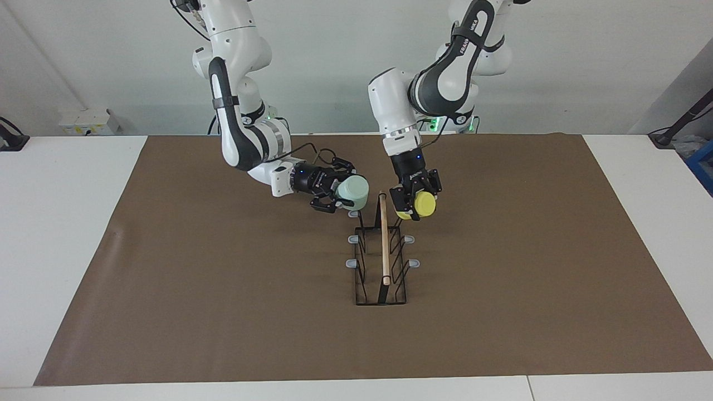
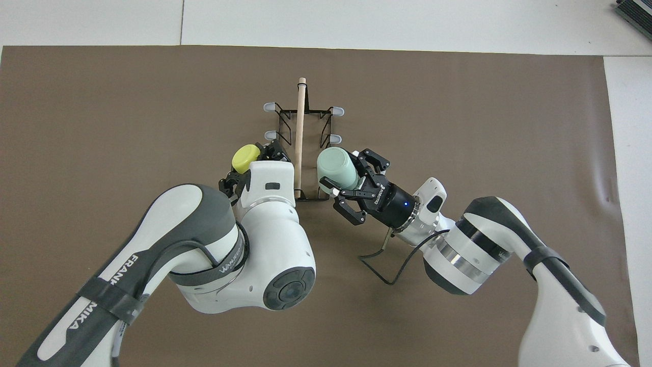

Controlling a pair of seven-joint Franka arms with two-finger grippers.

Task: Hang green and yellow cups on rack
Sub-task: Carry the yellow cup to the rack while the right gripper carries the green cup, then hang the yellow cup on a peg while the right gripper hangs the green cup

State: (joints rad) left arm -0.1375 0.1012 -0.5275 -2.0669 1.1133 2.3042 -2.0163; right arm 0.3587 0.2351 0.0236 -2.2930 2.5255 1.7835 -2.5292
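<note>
Over the robots' end of the rack [image 1: 383, 250], the left gripper [image 1: 415, 203] pinches the yellow cup [image 1: 424, 205], while the right gripper [image 1: 334, 192] clamps the green cup [image 1: 354, 192]; each cup hangs beside the wooden rod [image 1: 384, 236], above the brown mat [image 1: 223, 289].

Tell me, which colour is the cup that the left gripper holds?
Bright yellow. The yellow cup in the left gripper shows best in the facing view.

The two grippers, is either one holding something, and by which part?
Left gripper holds the yellow cup by its sides; right gripper holds the green cup likewise.
</note>
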